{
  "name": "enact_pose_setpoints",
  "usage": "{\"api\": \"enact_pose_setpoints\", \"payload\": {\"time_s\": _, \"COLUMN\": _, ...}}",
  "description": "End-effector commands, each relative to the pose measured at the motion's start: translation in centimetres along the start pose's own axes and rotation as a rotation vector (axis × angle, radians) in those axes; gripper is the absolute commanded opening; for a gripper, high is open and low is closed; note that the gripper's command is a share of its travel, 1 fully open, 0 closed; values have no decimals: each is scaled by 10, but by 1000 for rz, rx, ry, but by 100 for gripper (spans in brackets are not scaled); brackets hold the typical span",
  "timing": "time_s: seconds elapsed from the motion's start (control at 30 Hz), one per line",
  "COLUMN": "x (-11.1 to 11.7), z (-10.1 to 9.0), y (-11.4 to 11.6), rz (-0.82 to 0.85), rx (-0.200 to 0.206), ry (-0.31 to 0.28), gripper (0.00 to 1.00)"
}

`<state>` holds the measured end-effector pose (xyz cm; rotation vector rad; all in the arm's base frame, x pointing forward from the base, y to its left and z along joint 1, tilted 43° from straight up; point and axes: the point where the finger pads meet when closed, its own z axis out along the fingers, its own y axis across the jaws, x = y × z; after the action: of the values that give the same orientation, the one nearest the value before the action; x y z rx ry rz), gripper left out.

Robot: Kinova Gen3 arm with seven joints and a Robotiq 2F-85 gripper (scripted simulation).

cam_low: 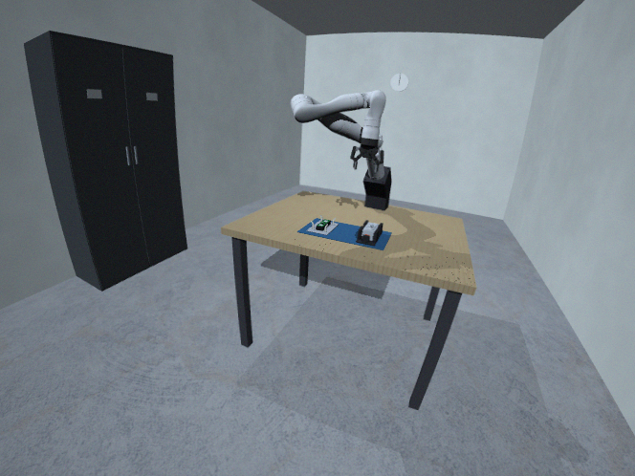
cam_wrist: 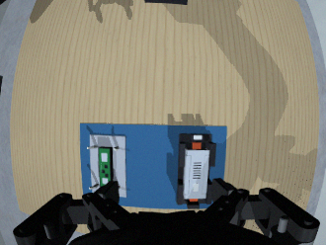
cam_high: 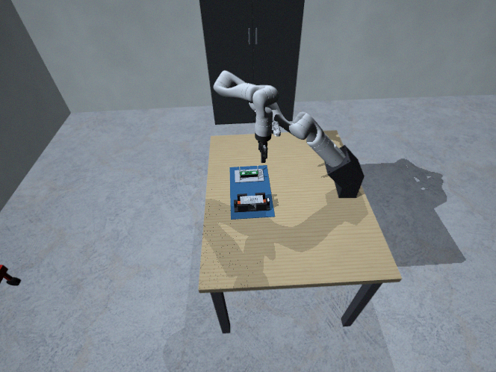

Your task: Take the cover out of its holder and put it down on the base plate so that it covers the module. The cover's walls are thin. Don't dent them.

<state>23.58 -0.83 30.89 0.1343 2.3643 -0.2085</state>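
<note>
The light grey cover (cam_high: 251, 199) (cam_low: 371, 228) (cam_wrist: 196, 174) sits in its black holder (cam_high: 260, 208) (cam_wrist: 186, 139), with orange parts at both ends. The white base plate (cam_high: 237, 176) (cam_wrist: 120, 148) bears the green module (cam_high: 249, 173) (cam_low: 323, 224) (cam_wrist: 104, 165), which is uncovered, with thin upright posts around it. My gripper (cam_high: 263, 160) (cam_low: 367, 165) (cam_wrist: 165, 191) is open and empty, pointing down high above the table. In the wrist view, one fingertip overlaps the base plate's near end and the other appears just right of the cover.
Holder and base plate stand apart on a blue mat (cam_high: 250, 187) (cam_low: 344, 232) (cam_wrist: 148, 165) on the wooden table (cam_high: 312, 260) (cam_low: 272, 220). The arm's black pedestal (cam_high: 347, 180) (cam_low: 377, 192) stands at the table's edge. The arm's shadow falls across the table.
</note>
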Motion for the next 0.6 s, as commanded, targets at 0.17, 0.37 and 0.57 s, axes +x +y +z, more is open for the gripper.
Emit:
{"api": "enact_pose_setpoints", "payload": {"time_s": 0.17, "x": -15, "z": -12, "y": -41, "rz": 37, "rx": -30, "ry": 27, "gripper": 100}}
{"api": "enact_pose_setpoints", "payload": {"time_s": 0.37, "x": -19, "z": -15, "y": -51, "rz": 45, "rx": -37, "ry": 33, "gripper": 100}}
{"api": "enact_pose_setpoints", "payload": {"time_s": 0.57, "x": -6, "z": -5, "y": -15, "rz": 14, "rx": -11, "ry": 10, "gripper": 100}}
